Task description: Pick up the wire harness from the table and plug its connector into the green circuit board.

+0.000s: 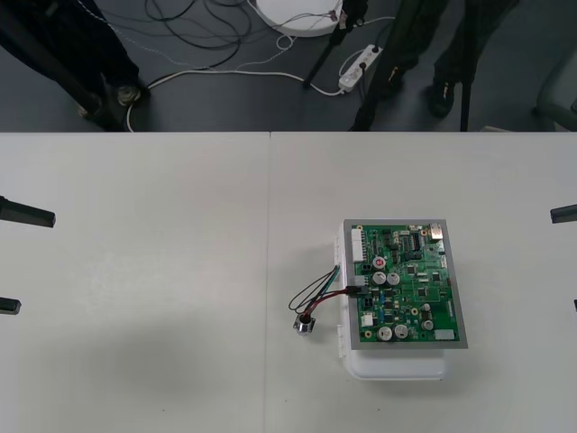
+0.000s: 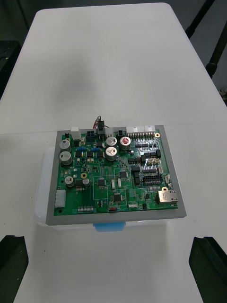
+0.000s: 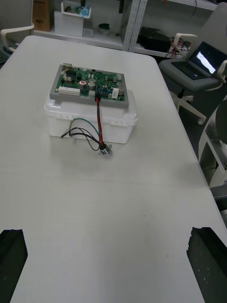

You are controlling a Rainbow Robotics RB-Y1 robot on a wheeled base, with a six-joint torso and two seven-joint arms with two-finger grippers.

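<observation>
The wire harness (image 1: 325, 292) is at the left edge of the green circuit board (image 1: 406, 284), not loose on the tabletop (image 1: 162, 271). Its black plug (image 3: 98, 96) appears to sit in a connector on that edge. From there the red, black and green wires hang down the wall of the white base (image 3: 90, 120) under the board. They end at the round metal socket (image 1: 306, 325), which lies on the tabletop just beside the base. So the long axis of the harness goes away from the board's left edge and a little toward the robot.

Both arms wait well apart from the board. The left claw (image 1: 34, 262) is far to the board's left, with its fingers spread wide and nothing between them. The right claw (image 1: 563, 258) is far to the board's right, also spread and empty.

The harness is on the side of the board that faces the left claw, while for the right claw the board stands in the way. I think the plugging is already done; if any move comes, the left arm has the free way.
</observation>
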